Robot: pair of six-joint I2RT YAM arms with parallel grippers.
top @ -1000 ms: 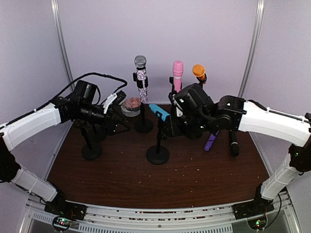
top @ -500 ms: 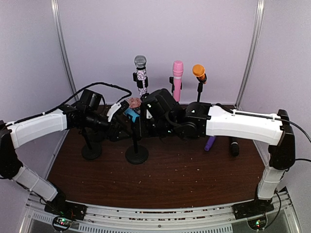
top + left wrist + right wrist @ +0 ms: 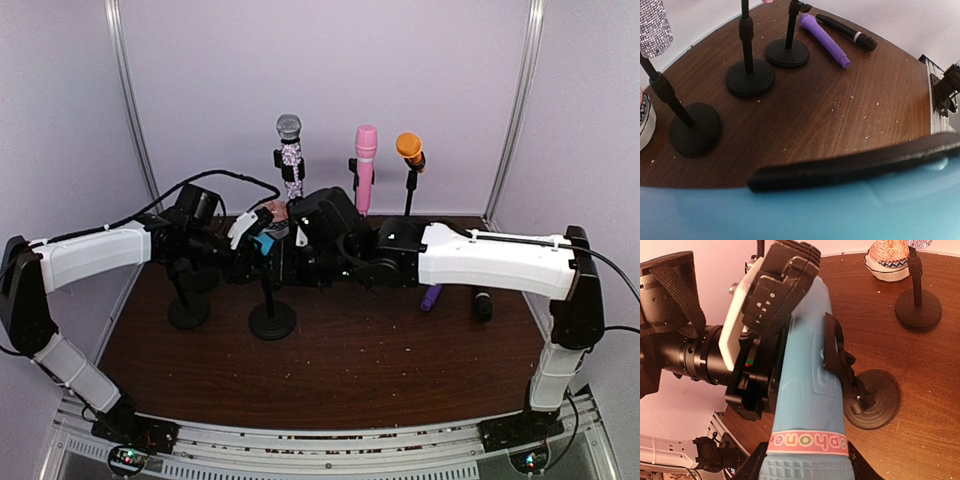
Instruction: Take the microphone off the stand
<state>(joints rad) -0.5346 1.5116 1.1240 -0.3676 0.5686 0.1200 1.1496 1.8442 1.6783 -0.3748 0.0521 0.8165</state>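
Nearest the arm bases, the brown surface [image 3: 400, 370] was seen scattered with pale crumbs. On it stood the round base [image 3: 272, 320] of the stand [image 3: 266, 290], with a second stand [image 3: 188, 310] just beside it on the left. The blue microphone [image 3: 807, 390] was held at the stand's top in the black clip [image 3: 837, 357], between the two arms. Its long axis was tilted well off upright. The ridged head end was pointed toward the right arm and the handle end toward the left arm. The right tool [image 3: 806, 454] was judged to be closed on the head end, a dark finger being seen pressed against each side. The left tool [image 3: 252, 240] was laid against the handle end with one finger across the body. Whether it was clamped could not be told, since its other finger was hidden. The stand itself was gripped by neither tool. It was therefore judged that a pull not aligned with the clip's opening could lift or tip the whole stand, perhaps into its close neighbour. A clash between the two crowded tools was also considered possible. A drop was judged likely if one grip were released before the other was firm. Farther back, a purple microphone [image 3: 432, 296] and a black microphone [image 3: 482, 303] were lying flat on the surface. Beyond them, sequined [image 3: 290, 150], pink [image 3: 366, 150] and orange [image 3: 408, 148] microphones were seen upright on stands of their own.
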